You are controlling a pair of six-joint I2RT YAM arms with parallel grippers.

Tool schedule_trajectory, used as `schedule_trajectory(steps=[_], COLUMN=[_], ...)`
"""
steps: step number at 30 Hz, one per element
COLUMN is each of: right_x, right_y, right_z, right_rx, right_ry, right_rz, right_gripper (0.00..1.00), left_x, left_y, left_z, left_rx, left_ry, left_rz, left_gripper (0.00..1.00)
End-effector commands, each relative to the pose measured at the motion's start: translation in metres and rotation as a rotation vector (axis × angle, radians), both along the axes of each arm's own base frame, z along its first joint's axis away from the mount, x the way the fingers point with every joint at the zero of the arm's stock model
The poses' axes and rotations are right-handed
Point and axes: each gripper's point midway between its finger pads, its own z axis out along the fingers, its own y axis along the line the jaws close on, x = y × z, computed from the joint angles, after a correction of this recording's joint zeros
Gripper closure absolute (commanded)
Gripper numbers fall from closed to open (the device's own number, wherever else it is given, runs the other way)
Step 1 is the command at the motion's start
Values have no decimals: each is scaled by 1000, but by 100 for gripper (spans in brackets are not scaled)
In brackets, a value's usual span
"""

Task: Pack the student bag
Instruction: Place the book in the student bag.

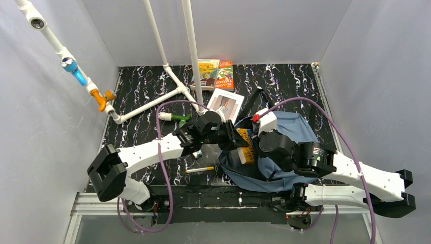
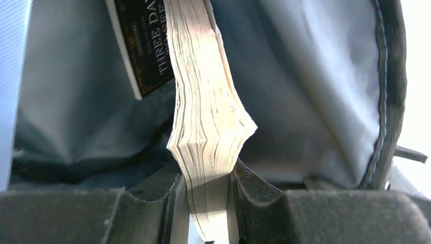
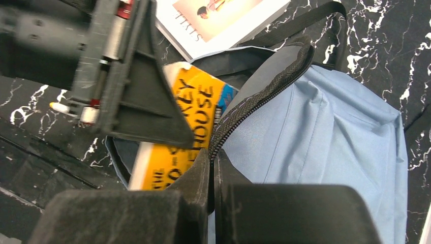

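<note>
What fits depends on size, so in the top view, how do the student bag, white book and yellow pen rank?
1. student bag, largest even though partly covered
2. white book
3. yellow pen, clearly the smallest

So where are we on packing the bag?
Done: student bag is open, right gripper pinching its zipper rim. In hand: left gripper has the yellow book partway through the opening. Left: white book, two books at the far edge, green pipe fitting and yellow pen lie outside on the table.
</note>
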Motion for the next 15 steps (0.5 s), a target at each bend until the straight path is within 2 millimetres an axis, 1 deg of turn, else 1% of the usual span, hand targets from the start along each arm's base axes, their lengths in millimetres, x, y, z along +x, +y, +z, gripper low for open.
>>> schedule_trajectory(steps=[1, 5, 6, 11, 13, 14, 15], right_x=[2, 2, 2, 2, 2, 1, 1], right_y=[22, 25, 24, 21, 22, 22, 23], right_z=[29, 34, 35, 39, 39, 38, 36], right_rx=[163, 184, 184, 199, 201, 199, 196], right_ry=[-28, -31, -32, -31, -29, -28, -24], right_rz=[9, 13, 12, 7, 7, 7, 9], right_gripper=[99, 99, 99, 99, 99, 99, 99], left_x=[18, 30, 34, 51, 55, 57, 57], left_y=[-34, -64, -71, -92, -102, -107, -114], left_z=[37, 7, 3, -22, -40, -40, -52], left_rx=[-239, -232, -233, -211, -179, -179, -166], left_ry=[1, 46, 38, -59, -72, -80, -66], left_rz=[30, -7, -7, 41, 54, 46, 30], left_gripper=[100, 100, 100, 100, 100, 100, 100])
